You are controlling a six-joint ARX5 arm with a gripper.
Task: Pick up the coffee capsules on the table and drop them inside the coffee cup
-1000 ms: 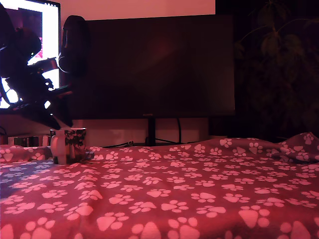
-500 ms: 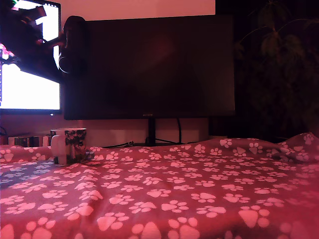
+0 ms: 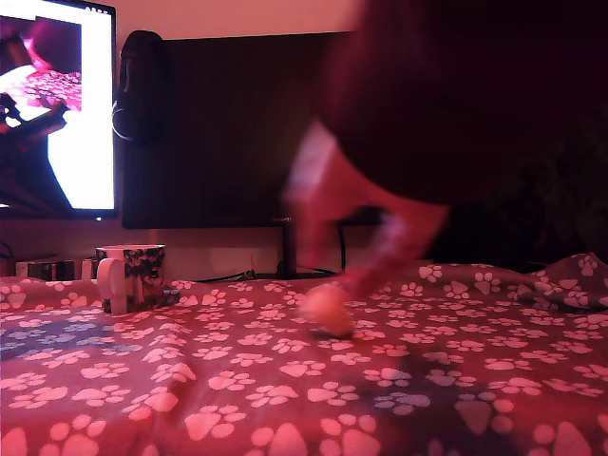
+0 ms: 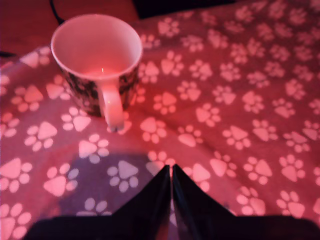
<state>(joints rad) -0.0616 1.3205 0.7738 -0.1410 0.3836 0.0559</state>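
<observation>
Now a person's hand [image 3: 366, 214] has swept in from the exterior view's right, motion-blurred, where half a second ago there was only bare cloth. Below its fingertips an orange capsule [image 3: 328, 312] sits on the surface [image 3: 285, 380], roughly midway along its width and toward the far edge; it was not there in the earlier pictures. My reading is that the person is laying out a fresh pod for a new pick, though whether the fingers have already let go is lost in the blur. No dark red-brown pod shows in either view.

The arm, which a second ago hung over the coffee cup [image 3: 133, 277], has lifted a little and still shows at the exterior view's far left. In the wrist view the tool [image 4: 171, 172] has its two dark fingers pressed together tip to tip, closed with nothing between them, hovering over paw-print cloth just short of the mug's white handle. The cup [image 4: 96, 55] stands upright near the surface's far left corner (as the exterior view shows it), and what shows of its inside looks empty.

The capsule lies well apart from both cup and tool, off toward the exterior view's right, and outside the wrist view entirely. The tool would need to open and travel across to it once the hand clears.
</observation>
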